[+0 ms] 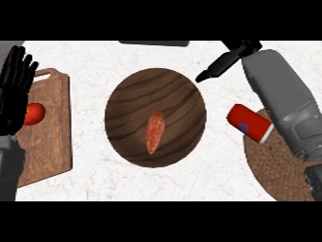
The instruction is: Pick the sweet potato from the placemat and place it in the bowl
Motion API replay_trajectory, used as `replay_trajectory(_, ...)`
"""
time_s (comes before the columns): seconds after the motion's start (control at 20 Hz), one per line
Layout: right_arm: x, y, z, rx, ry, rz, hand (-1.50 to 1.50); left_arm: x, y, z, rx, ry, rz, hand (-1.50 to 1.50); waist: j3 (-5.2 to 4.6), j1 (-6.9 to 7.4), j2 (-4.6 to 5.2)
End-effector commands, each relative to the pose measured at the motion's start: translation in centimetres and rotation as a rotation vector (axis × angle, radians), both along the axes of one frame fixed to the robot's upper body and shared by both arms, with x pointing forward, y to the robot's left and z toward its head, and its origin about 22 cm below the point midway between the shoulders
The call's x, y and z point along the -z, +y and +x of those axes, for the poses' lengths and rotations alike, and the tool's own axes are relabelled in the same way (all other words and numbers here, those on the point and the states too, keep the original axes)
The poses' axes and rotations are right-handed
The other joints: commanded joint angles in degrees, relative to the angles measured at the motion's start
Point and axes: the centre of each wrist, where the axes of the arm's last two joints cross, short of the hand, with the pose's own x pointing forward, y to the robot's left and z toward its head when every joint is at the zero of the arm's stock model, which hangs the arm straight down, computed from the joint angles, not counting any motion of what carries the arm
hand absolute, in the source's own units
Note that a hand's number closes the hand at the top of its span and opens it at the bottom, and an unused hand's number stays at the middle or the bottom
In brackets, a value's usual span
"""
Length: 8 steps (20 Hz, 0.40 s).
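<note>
An orange-red sweet potato (pixel 154 132) lies inside the dark wooden bowl (pixel 125 106) at the middle of the counter. The round woven placemat (pixel 271 168) sits at the lower right, partly hidden by my right forearm. My right hand (pixel 226 59) is past the bowl's upper right rim, with straight fingers pointing down-left and nothing in it. Over at the left edge my left hand (pixel 6 97) rests open with its fingers up, above the cutting board.
A red can (pixel 249 123) lies tilted on the placemat's left edge, beside my right forearm. A wooden cutting board (pixel 52 142) at the left carries a red tomato (pixel 35 113). A dark object (pixel 154 43) shows at the counter's far edge.
</note>
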Motion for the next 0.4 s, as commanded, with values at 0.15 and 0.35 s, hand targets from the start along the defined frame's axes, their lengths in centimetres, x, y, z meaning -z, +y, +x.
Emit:
replay_trajectory(0.15, -0.9, -7.5, -0.2, 0.047, 0.001, 0.072, -1.5, -1.2, -0.5, 0.5, 0.03, -0.036, 0.008, 0.0, 0.15, 2.33, 1.28)
replay_trajectory(0.35, -0.7, -10.5, -0.8, 0.044, 0.003, 0.088, -1.5, -0.7, -0.6, 0.7, 0.029, -0.03, -0.005, 0.0, 0.19, 2.81, 1.92)
